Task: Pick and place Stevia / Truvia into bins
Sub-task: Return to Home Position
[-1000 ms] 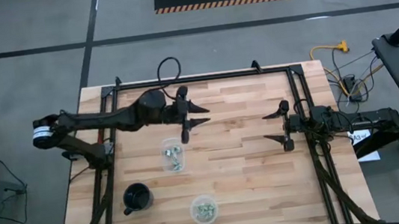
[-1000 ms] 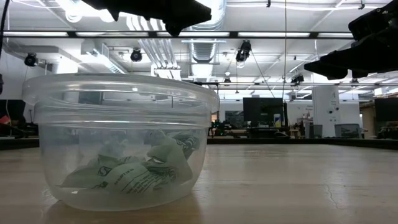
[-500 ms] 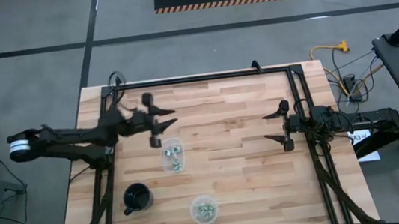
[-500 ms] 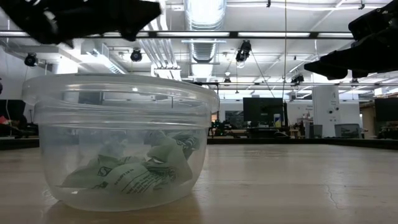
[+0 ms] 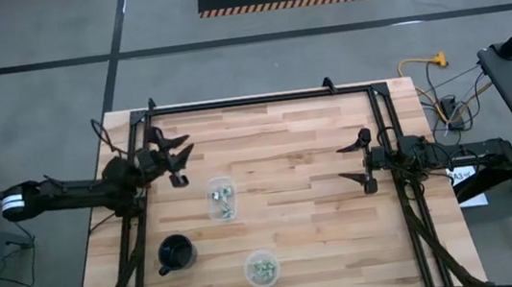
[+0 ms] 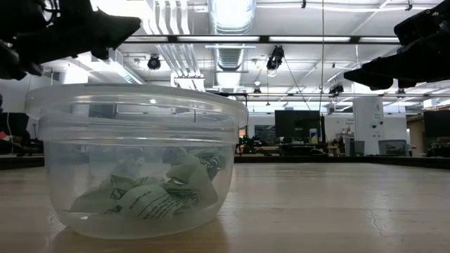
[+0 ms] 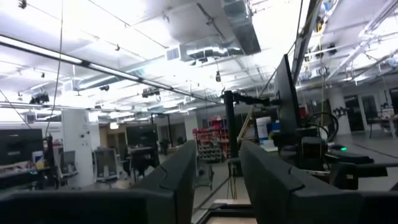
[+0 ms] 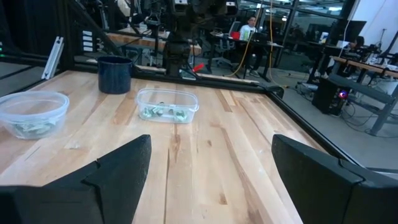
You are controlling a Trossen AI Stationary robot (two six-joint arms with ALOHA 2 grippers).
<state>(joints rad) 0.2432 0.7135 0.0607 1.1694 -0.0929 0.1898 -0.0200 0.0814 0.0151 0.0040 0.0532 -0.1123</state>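
Pale green packets (image 5: pixel 223 199) lie in the square bin (image 5: pixel 209 183) and the round bin (image 6: pixel 133 112); none shows loose on the table (image 5: pixel 315 233). The left gripper (image 5: pixel 179 160) hangs over the table's left side, fingers apart, empty; the right gripper (image 5: pixel 357 163) waits at the right edge, spread wide, empty. Main risk, I judge: a low swing of the left arm (image 5: pixel 68 192) clips the square bin or mug (image 5: pixel 176 254) and spills packets.

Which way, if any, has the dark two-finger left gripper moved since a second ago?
Yes. In the high view the dark two-finger left gripper has retreated leftward, from right of the squarish clear plastic container to left of it.
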